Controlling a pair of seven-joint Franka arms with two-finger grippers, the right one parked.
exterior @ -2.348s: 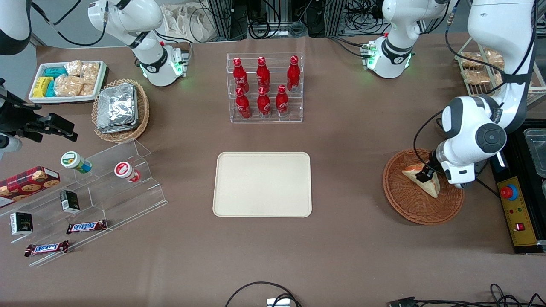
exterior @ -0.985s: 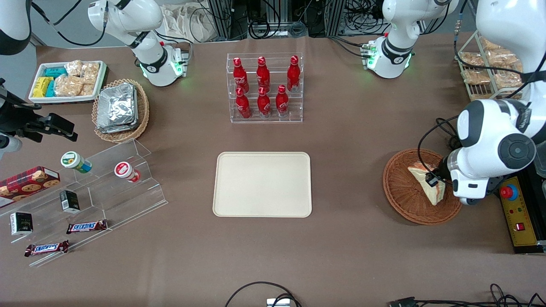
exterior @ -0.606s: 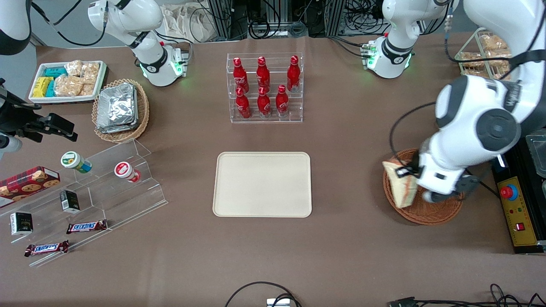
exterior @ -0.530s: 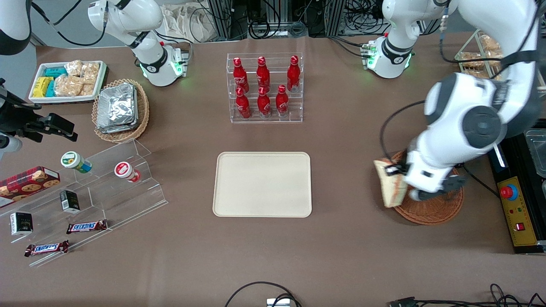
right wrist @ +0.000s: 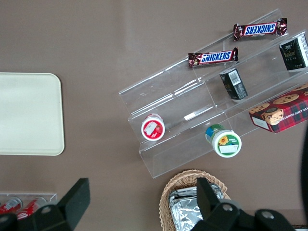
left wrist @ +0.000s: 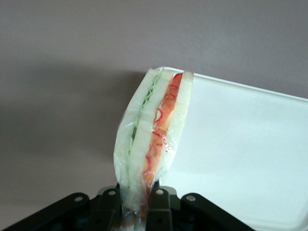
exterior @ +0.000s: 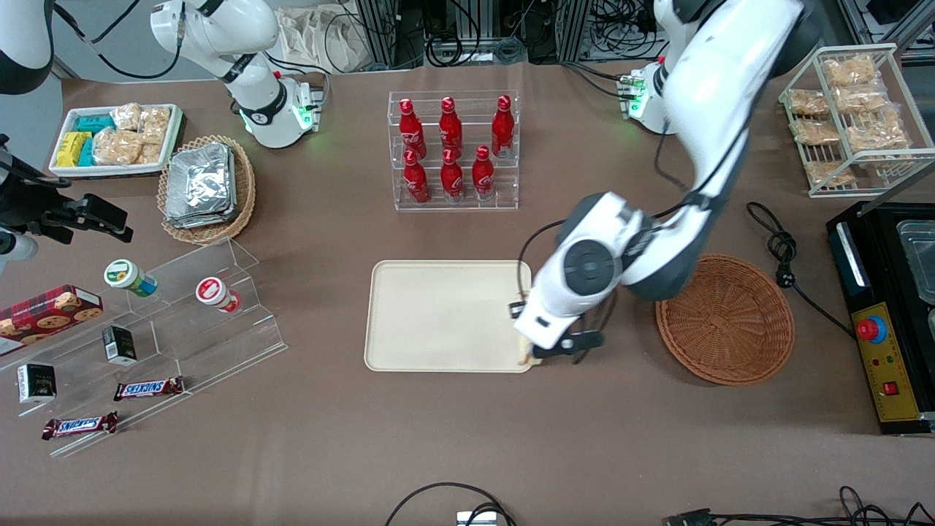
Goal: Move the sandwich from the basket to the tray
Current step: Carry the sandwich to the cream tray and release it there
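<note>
A: Where is the triangular white-bread sandwich (left wrist: 153, 139) with red and green filling?

B: Clamped in the left arm's gripper (left wrist: 139, 204), jaws narrow on its base, its long axis pointing straight out from them. It hangs over the flat cream rectangular tray's (exterior: 438, 314) edge nearest the round reddish-brown wicker basket (exterior: 724, 318), so setting it down calls for moving farther inward.

A: Counts?

B: One sandwich, two trays, two baskets on the counter.
</note>
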